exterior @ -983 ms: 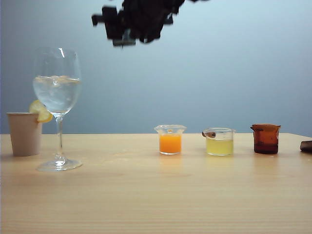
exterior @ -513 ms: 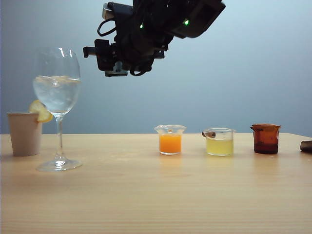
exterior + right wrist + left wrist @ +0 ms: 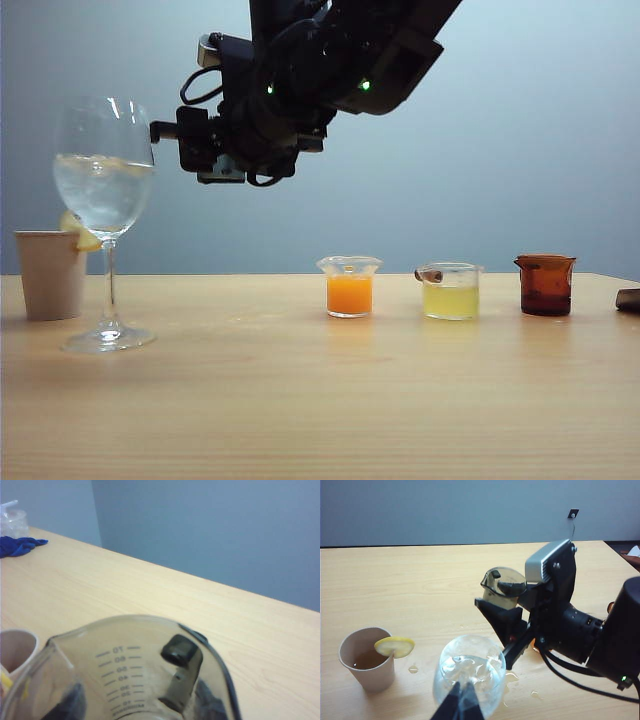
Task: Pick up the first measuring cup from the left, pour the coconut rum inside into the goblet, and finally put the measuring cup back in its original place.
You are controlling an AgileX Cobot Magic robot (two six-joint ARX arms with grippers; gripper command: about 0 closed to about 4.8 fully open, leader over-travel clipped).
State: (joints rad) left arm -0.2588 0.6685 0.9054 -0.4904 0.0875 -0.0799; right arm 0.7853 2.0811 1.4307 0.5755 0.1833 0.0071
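My right gripper (image 3: 190, 140) hangs in the air just right of the goblet's rim, shut on the first measuring cup (image 3: 504, 586), a smoky grey-green beaker. In the right wrist view the cup (image 3: 130, 670) fills the foreground between the fingers of the right gripper (image 3: 137, 707), and I cannot tell whether liquid is in it. The goblet (image 3: 104, 170) stands at the table's left, holding clear coconut rum (image 3: 102, 190). My left gripper (image 3: 461, 702) hovers shut off to the side of the goblet (image 3: 470, 667), apart from it.
A beige paper cup (image 3: 50, 272) with a lemon slice (image 3: 395, 646) stands left of the goblet. Right of centre sit an orange-filled cup (image 3: 349, 287), a pale yellow one (image 3: 451, 291) and an amber one (image 3: 545, 285). Wet drops (image 3: 512, 677) lie by the goblet.
The right arm has come down and leftwards with the measuring cup, close to the goblet's rim. The goblet now stands a little further left.
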